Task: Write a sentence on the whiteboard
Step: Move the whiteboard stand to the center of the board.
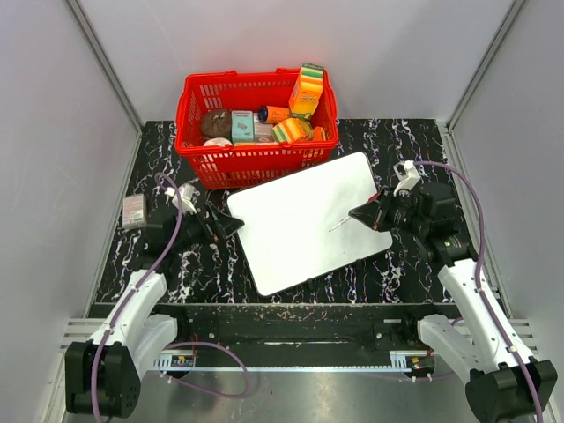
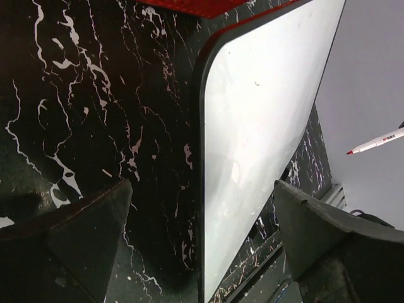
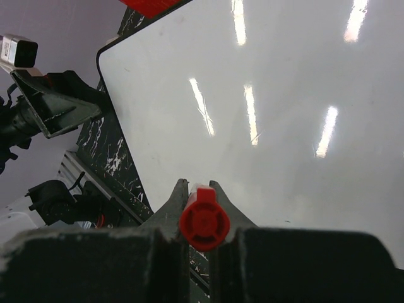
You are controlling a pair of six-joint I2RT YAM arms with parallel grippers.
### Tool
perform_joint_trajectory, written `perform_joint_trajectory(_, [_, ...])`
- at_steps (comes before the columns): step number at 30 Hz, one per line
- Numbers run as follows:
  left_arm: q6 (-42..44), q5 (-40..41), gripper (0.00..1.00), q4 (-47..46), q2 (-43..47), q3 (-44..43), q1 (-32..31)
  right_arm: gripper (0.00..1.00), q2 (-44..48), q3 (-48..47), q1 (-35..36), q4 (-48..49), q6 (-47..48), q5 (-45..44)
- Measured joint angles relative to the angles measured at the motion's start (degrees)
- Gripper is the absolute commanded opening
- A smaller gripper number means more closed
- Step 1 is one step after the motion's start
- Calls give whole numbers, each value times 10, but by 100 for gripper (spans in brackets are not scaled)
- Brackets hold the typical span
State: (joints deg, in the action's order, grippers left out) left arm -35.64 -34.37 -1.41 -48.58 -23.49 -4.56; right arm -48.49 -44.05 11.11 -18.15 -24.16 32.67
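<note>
The whiteboard (image 1: 300, 220) lies tilted on the black marbled table, and the wrist views see it too (image 2: 259, 113) (image 3: 271, 95). The sentence is out of view; the board's surface shows plain white with a few small specks. My right gripper (image 1: 361, 214) (image 3: 199, 184) is shut on a red-capped marker (image 3: 204, 221). The marker (image 1: 342, 225) points left, with its tip over the board's right part. In the left wrist view the marker (image 2: 379, 142) shows at the far right. My left gripper (image 1: 231, 226) (image 2: 202, 184) stands open astride the board's left corner, its fingers apart from the edge.
A red basket (image 1: 247, 167) full of groceries stands just behind the board, close to its far edge. A small grey packet (image 1: 134, 210) lies at the table's left edge. Grey walls close in the back and both sides.
</note>
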Motion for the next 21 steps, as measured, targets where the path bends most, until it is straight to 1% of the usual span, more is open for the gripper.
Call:
perform_joint_trajectory(4, [-14, -2, 99, -56, -19, 16, 0, 0, 3, 6, 0, 10, -1, 0])
perform_joint_trajectory(12, [-17, -1, 99, -94, -40, 16, 1, 0, -7, 10, 0, 42, -11, -1])
perform_joint_trajectory(21, [-17, 2, 99, -134, -52, 41, 1, 0, -69, 24, 0, 151, -54, -2])
